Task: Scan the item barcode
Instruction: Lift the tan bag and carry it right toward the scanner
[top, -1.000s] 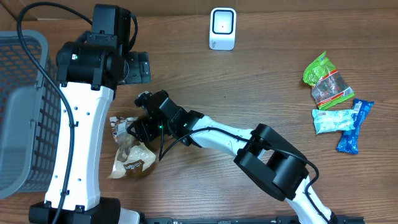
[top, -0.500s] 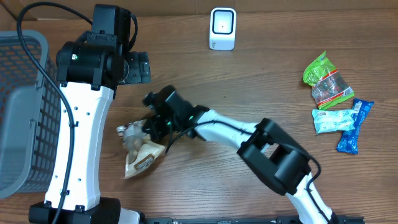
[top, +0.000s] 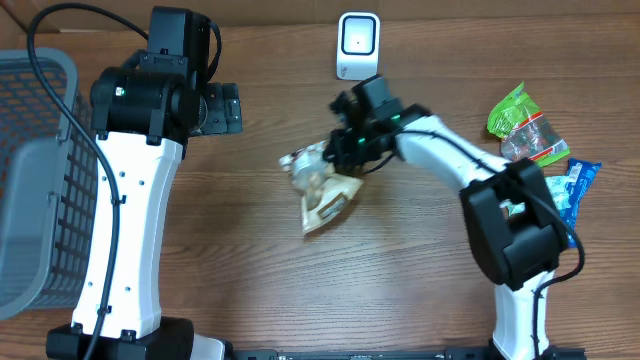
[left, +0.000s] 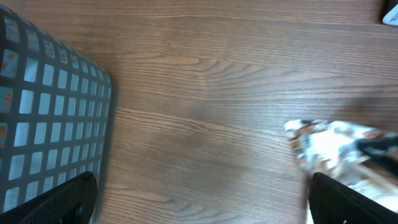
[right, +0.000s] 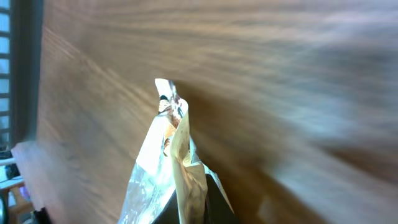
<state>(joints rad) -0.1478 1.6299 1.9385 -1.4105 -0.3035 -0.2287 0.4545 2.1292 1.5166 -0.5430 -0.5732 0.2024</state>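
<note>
In the overhead view the right gripper sat near the middle of the table, its jaws closed on the upper end of the snack bag. The crumpled tan and white bag trailed away from the claw toward seven o'clock, its far end pointing down and left across the wood. The white scanner stood at about twelve o'clock from the claw, near it but apart, at the table's far edge. The right wrist view showed the snack bag rising from the lower edge of the picture, folded into a narrow pinched ridge, with the table blurred behind it; whether the bag touched the wood could not be told. The left gripper hovered at about nine o'clock from the bag, well apart, with its jaws wide open and nothing between them. In its own wrist view the bag showed at three o'clock and the grey basket at nine. Four packets lay together at three o'clock from the claw, well apart: green, red and clear, pale blue and dark blue.
</note>
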